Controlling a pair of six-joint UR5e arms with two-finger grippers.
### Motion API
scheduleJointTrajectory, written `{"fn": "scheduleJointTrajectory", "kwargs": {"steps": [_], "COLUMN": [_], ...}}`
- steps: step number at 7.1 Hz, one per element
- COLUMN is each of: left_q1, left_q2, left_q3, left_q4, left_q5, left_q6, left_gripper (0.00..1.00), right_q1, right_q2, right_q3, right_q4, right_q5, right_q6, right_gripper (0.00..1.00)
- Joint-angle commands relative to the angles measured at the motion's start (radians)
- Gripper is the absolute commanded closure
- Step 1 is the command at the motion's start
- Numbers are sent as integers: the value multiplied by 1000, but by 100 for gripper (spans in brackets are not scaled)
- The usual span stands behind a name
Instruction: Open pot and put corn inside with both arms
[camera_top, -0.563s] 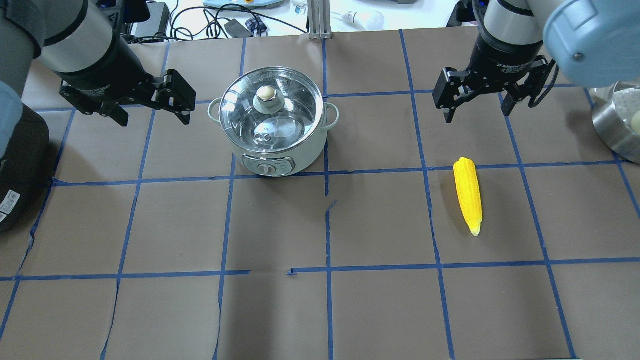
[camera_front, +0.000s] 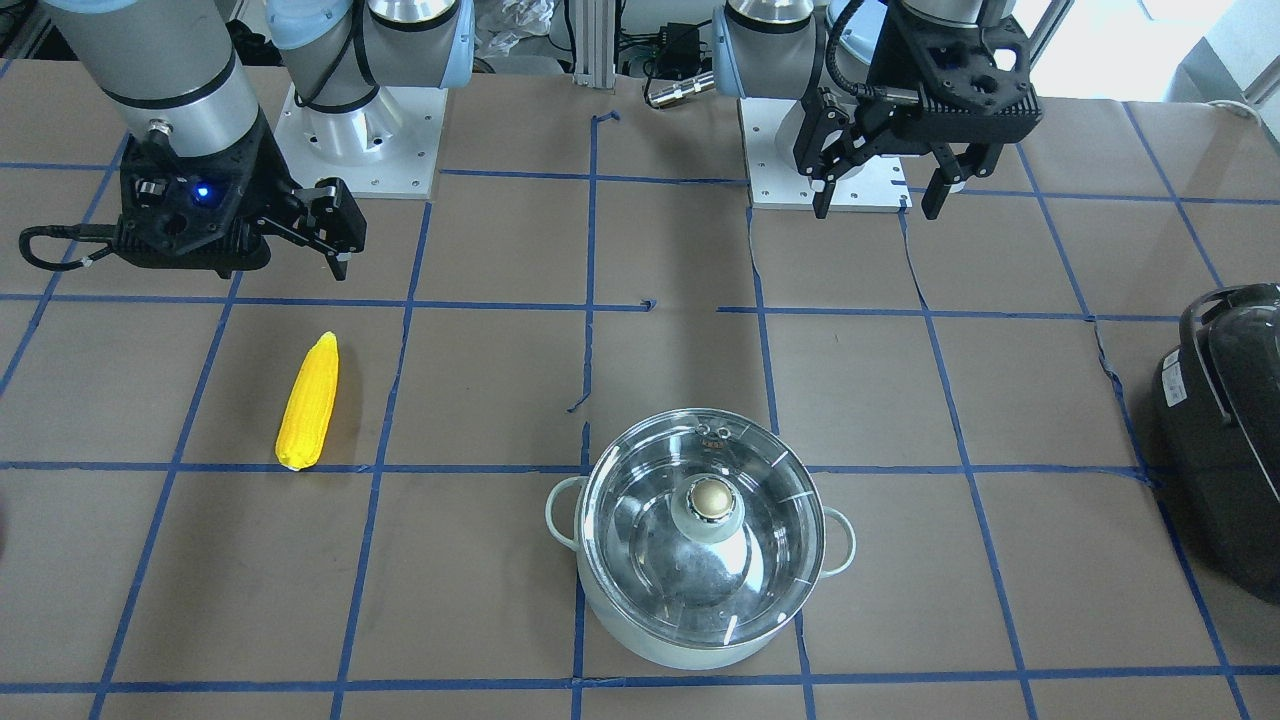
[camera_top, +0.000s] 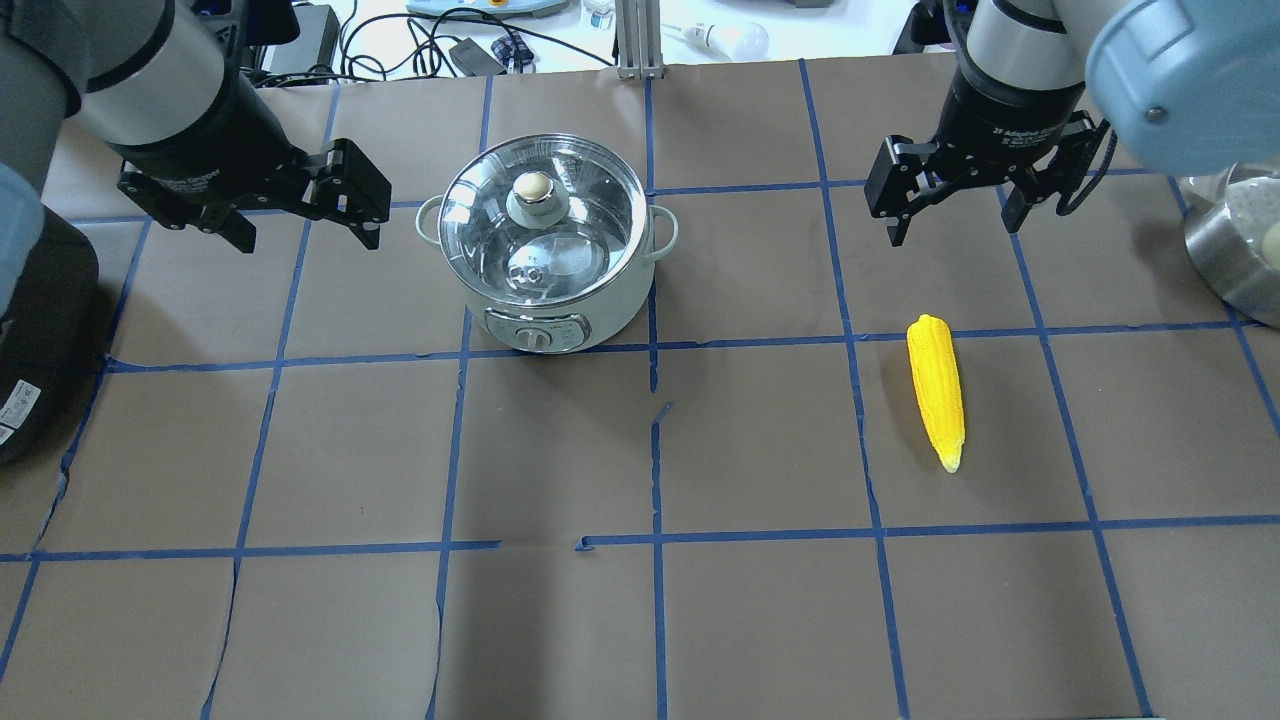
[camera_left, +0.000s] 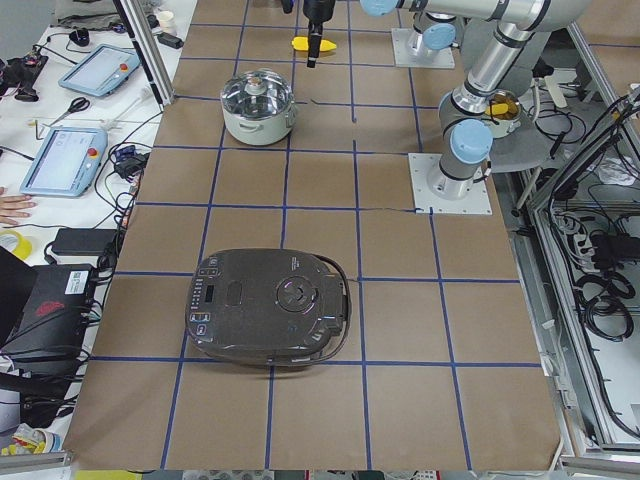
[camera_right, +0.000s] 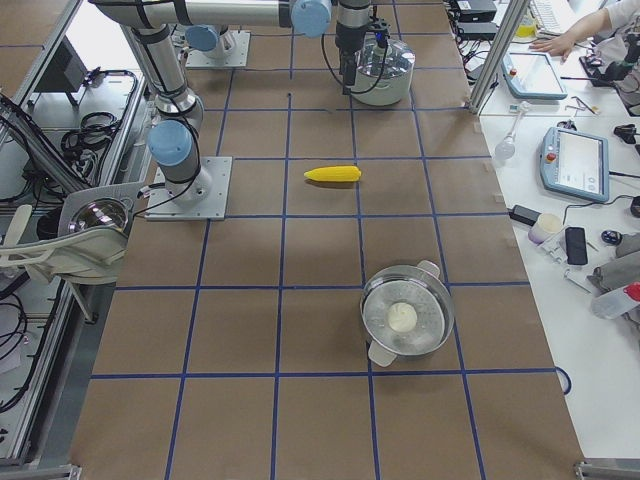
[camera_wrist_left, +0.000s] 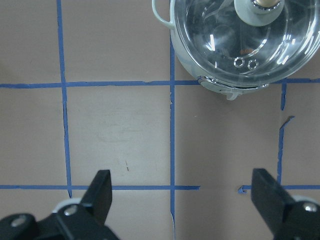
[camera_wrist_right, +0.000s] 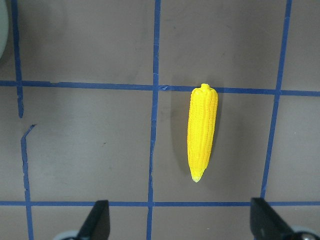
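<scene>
The pale-green pot (camera_top: 545, 290) stands left of the table's centre with its clear glass lid (camera_top: 580, 215) on and a beige knob (camera_top: 533, 186) on top. It also shows in the front view (camera_front: 700, 640) and the left wrist view (camera_wrist_left: 200, 65). The yellow corn (camera_top: 937, 388) lies flat on the brown paper to the right, pointed end toward the robot; it shows too in the front view (camera_front: 307, 402) and the right wrist view (camera_wrist_right: 202, 131). My left gripper (camera_top: 308, 235) hovers open and empty left of the pot. My right gripper (camera_top: 952, 228) hovers open and empty beyond the corn.
A black appliance (camera_top: 30, 330) with a handle sits at the table's left end. A steel pot (camera_top: 1235, 250) holding a pale round thing stands at the right edge. Blue tape lines grid the brown paper. Cables and devices lie beyond the far edge.
</scene>
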Motion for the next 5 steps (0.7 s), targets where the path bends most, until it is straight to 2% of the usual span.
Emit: {"fn": "scheduleJointTrajectory", "kwargs": {"steps": [1,5], "left_q1": [1,-2], "left_q2": [-1,-1], "left_q3": [2,10], "left_q4": [-2,-1], "left_q5": [6,16], "left_q6": [-2,12], "left_gripper": [0,0], "right_q1": [-1,-1], "right_q2": [0,1], "right_q3": [0,0], "right_q4": [-1,11], "right_q5": [0,-3], "right_q6": [1,4], "right_gripper": [0,0]}}
